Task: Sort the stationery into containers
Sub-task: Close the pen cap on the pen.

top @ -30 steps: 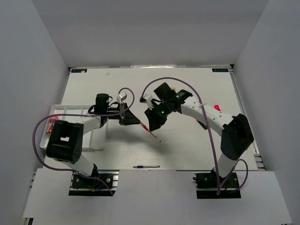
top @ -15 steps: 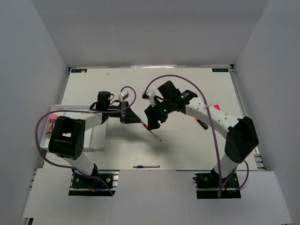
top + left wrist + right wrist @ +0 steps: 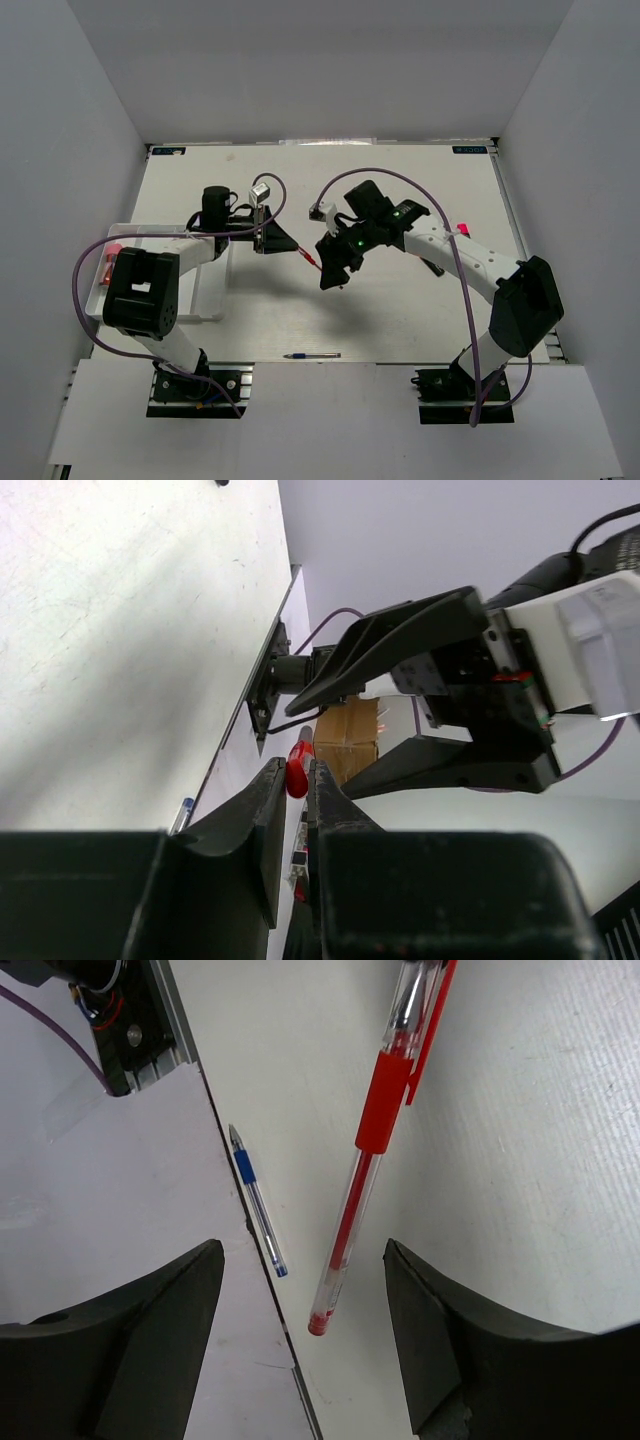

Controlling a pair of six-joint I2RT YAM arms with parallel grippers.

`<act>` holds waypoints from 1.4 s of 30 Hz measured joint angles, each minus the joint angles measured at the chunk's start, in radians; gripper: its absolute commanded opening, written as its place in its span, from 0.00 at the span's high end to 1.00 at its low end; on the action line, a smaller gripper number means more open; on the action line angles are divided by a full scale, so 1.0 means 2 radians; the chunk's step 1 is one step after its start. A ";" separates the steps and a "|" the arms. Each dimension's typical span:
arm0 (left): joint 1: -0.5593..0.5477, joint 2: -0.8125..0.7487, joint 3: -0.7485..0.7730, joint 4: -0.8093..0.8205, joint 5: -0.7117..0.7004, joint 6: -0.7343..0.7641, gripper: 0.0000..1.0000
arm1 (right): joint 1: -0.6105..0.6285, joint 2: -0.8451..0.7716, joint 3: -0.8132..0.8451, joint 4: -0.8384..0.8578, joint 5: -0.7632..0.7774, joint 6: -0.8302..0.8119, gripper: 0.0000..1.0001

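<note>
My left gripper (image 3: 292,251) is shut on the cap end of a red pen (image 3: 311,263) and holds it above the table; the left wrist view shows the red cap (image 3: 298,768) pinched between the jaws. My right gripper (image 3: 336,272) is open, and the pen's free end hangs between its spread fingers without touching them. In the right wrist view the red pen (image 3: 375,1130) points down between the open fingers (image 3: 150,1320). A blue pen (image 3: 312,355) lies at the table's near edge and shows in the right wrist view (image 3: 258,1203). The white tray (image 3: 208,292) sits at the left.
A red-capped item (image 3: 112,256) lies in the tray's far left part. A pink item (image 3: 462,228) and a dark item (image 3: 433,266) lie on the table behind the right arm. Purple cables loop over both arms.
My right gripper has opened wider and now stands open around the red pen's free end. The left gripper keeps hold of the cap end and has drifted slightly farther back.
</note>
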 measured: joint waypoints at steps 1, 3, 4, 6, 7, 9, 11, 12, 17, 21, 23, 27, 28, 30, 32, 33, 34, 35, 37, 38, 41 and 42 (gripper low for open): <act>0.000 0.000 0.001 0.002 0.001 -0.002 1.00 | 0.000 0.000 -0.003 0.001 -0.002 0.000 0.30; 0.001 -0.001 0.002 0.007 0.003 -0.007 1.00 | 0.000 0.000 -0.007 0.000 -0.004 -0.001 0.32; 0.002 -0.001 0.002 0.009 0.004 -0.010 1.00 | 0.000 0.000 -0.010 0.001 -0.005 -0.002 0.34; 0.004 -0.002 0.002 0.014 0.005 -0.014 1.00 | 0.000 0.000 -0.016 0.001 -0.006 -0.003 0.37; 0.005 -0.002 0.002 0.016 0.006 -0.016 1.00 | 0.000 0.000 -0.020 0.002 -0.007 -0.003 0.38; 0.005 -0.003 0.002 0.020 0.006 -0.020 1.00 | 0.000 0.000 -0.027 0.002 -0.006 -0.004 0.42; 0.008 -0.004 0.002 0.024 0.007 -0.023 1.00 | 0.000 0.000 -0.032 0.002 -0.006 -0.006 0.46; 0.009 -0.005 0.002 0.027 0.007 -0.024 1.00 | 0.000 0.000 -0.035 0.003 -0.006 -0.007 0.50; 0.010 -0.006 0.002 0.030 0.007 -0.029 1.00 | 0.000 -0.002 -0.039 0.006 -0.006 -0.010 0.65; 0.011 -0.007 0.002 0.030 0.008 -0.030 1.00 | 0.000 -0.002 -0.039 0.007 -0.007 -0.013 0.87; 0.012 -0.008 0.002 0.030 0.020 -0.031 1.00 | -0.002 -0.002 -0.039 0.003 0.003 -0.009 1.00; 0.012 -0.013 0.001 0.031 0.021 -0.031 1.00 | -0.007 -0.001 -0.039 -0.001 0.002 -0.007 1.00; 0.011 -0.014 0.001 0.029 0.020 -0.028 1.00 | -0.006 0.000 -0.038 -0.001 0.002 -0.007 1.00; 0.011 -0.015 0.001 0.021 0.017 -0.018 1.00 | -0.006 0.002 -0.035 -0.003 0.001 -0.007 1.00; 0.010 -0.019 0.001 0.003 0.012 -0.001 1.00 | -0.006 0.006 -0.032 -0.008 -0.001 -0.007 1.00; 0.010 -0.021 0.001 -0.008 0.007 0.007 1.00 | -0.006 0.010 -0.029 -0.013 -0.003 -0.006 1.00; 0.009 -0.024 0.001 -0.016 0.003 0.014 1.00 | -0.005 0.013 -0.027 -0.016 -0.004 -0.006 1.00; 0.009 -0.025 0.001 -0.021 0.001 0.020 1.00 | -0.005 0.017 -0.024 -0.019 -0.006 -0.006 1.00; 0.009 -0.030 0.001 -0.029 -0.006 0.029 1.00 | -0.005 0.024 -0.017 -0.027 -0.009 -0.006 1.00; 0.009 -0.031 0.001 -0.031 -0.009 0.032 1.00 | -0.005 0.027 -0.013 -0.030 -0.010 -0.005 1.00; 0.008 -0.038 0.001 -0.035 -0.018 0.038 1.00 | -0.004 0.033 -0.005 -0.039 -0.010 -0.004 1.00; 0.008 -0.040 0.001 -0.036 -0.020 0.039 1.00 | -0.003 0.035 -0.002 -0.042 -0.010 -0.003 1.00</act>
